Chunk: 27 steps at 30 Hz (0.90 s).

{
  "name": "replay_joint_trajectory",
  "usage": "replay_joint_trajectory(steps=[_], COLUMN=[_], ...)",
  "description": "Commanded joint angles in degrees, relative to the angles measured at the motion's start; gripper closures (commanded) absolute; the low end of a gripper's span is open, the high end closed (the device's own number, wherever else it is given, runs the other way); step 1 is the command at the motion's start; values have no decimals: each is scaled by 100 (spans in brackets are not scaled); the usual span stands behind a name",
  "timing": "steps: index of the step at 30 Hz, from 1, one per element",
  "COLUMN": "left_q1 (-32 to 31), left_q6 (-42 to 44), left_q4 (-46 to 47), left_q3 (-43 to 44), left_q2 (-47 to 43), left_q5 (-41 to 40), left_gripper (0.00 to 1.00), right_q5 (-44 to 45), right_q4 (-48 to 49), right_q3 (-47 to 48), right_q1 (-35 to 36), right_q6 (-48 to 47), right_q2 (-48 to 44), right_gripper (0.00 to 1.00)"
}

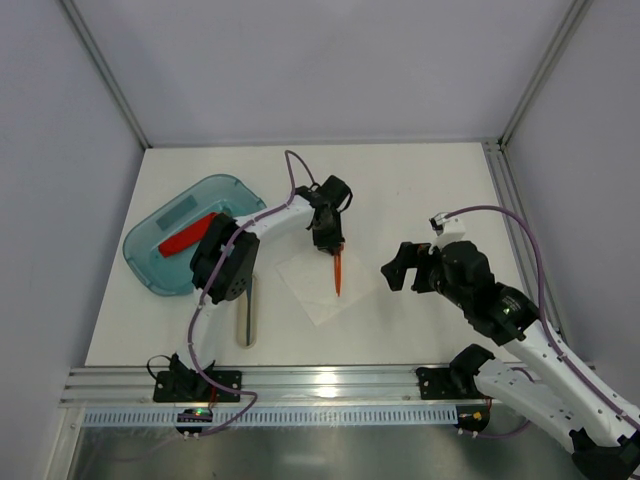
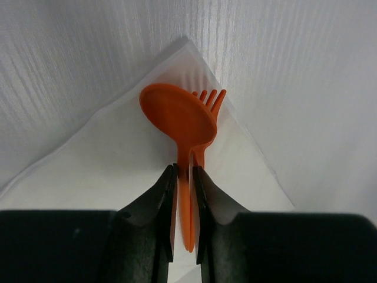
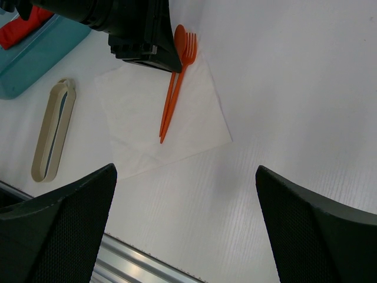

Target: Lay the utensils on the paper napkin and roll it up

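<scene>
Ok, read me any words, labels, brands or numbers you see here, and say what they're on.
No text can be read anywhere.
Pale rectangular patch on the teal plastic tray: maybe a label, too small to read.
Orange plastic spoon, orange plastic fork, white paper napkin: no print.

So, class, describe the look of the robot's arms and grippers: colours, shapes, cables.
Both the left arm and right arm have white links, black joints and thin purple cables. Left gripper and right gripper are black and two-fingered.
</scene>
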Motion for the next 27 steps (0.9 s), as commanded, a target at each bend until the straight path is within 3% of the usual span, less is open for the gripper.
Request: replay_joint_trajectory(steps=[1, 8, 16, 19, 23, 27], left_q1=[20, 20, 20, 20, 72, 239], left_q6=[75, 75, 303, 461, 567, 453], left_q4=[-113, -166, -632, -991, -1379, -1432], left_q3=[176, 176, 282, -25, -1052, -2648], left_q2=[21, -136, -1031, -1602, -2491, -3431], left_q5=[-129, -85, -243, -840, -1587, -1711], left_gripper=[78, 76, 68, 67, 66, 66], right_q5=[88, 62, -70, -184, -246, -263], right_q4=[87, 87, 166, 219, 192, 219], right_q3=[48, 65, 65, 48, 13, -49], right_q1=[-8, -8, -17, -17, -17, -8], right_q6=[-53, -27, 87, 131, 132, 88], right_q2=[-62, -62, -18, -18, -71, -194], right_gripper=[0, 0, 0, 0, 0, 1])
